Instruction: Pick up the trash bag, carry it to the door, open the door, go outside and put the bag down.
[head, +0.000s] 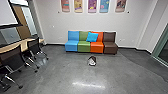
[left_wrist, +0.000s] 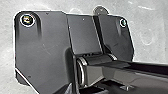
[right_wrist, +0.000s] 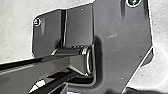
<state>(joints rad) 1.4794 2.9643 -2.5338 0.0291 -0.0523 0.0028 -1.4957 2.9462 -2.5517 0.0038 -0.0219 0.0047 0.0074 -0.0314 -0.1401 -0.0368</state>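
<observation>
A small dark and whitish bundle, which looks like the trash bag (head: 92, 61), lies on the floor in front of the colourful sofa in the head view. It stands apart from the sofa, a short way ahead of its front edge. Both wrist views show the robot's own dark plate and jointed bar over pale floor. Whether either gripper is open or shut cannot be made out.
A sofa (head: 84, 47) in blue, green, orange and brown, with a blue pillow (head: 92, 37), stands against the back wall. At the left are a table (head: 22, 46) and black chairs (head: 12, 58) on wheels. A glass panel (head: 163, 50) is at the right.
</observation>
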